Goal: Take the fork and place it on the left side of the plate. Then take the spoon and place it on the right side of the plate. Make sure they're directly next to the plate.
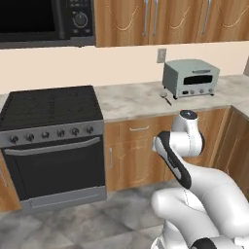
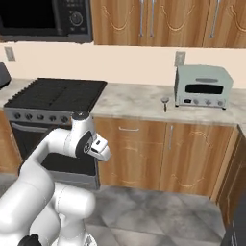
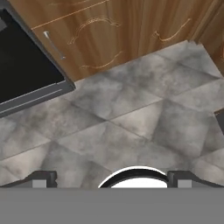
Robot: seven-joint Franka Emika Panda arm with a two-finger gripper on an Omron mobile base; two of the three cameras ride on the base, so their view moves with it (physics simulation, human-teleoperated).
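Note:
On the stone counter (image 1: 131,99), just left of the toaster oven (image 1: 190,78), lies the thin dark spoon (image 1: 168,101) (image 2: 165,107). A small pale silver-grey bit, apparently its bowl (image 1: 163,94) (image 2: 165,100), sits at its far end; the spoon is too small to make out clearly. The fork and the plate are out of view. My arm is folded low in front of the cabinets, well short of the counter. My gripper (image 3: 111,180) points down at the grey floor tiles (image 3: 131,118). It is open, with its fingertips (image 3: 43,179) far apart and nothing between them.
A black stove with an oven (image 1: 51,141) stands left of the wooden base cabinets (image 2: 158,149). A microwave (image 1: 44,22) and wall cabinets hang above. A side cabinet run (image 1: 238,146) closes off the right. The tiled floor lies open before the cabinets.

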